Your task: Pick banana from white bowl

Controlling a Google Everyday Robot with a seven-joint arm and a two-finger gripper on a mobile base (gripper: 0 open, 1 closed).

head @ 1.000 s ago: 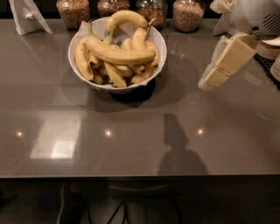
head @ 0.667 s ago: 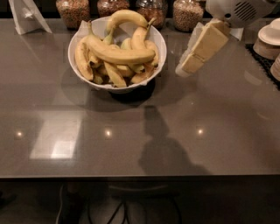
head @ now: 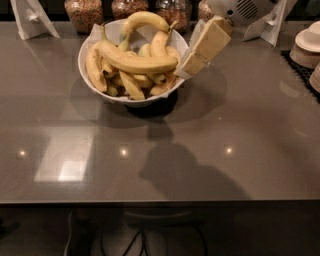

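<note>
The white bowl (head: 95, 85) stands at the back left-centre of the grey table and holds several bananas. The longest banana (head: 135, 62) lies gently curved across the top of the pile, spanning nearly the bowl's width. A strongly arched banana (head: 145, 21) sits behind it. My gripper (head: 186, 71) reaches in from the upper right, its cream-coloured fingers (head: 205, 45) pointing down-left, the tips at the bowl's right rim, close to the right end of the long banana. It holds nothing.
Glass jars (head: 84, 12) of food line the back edge behind the bowl. White card stands (head: 31, 19) sit at the back left and back right. Stacked plates (head: 309, 47) stand at the right edge, on a black mat.
My gripper has moved left from the right side of the table to the bowl's right rim. The bowl and bananas have not moved.
</note>
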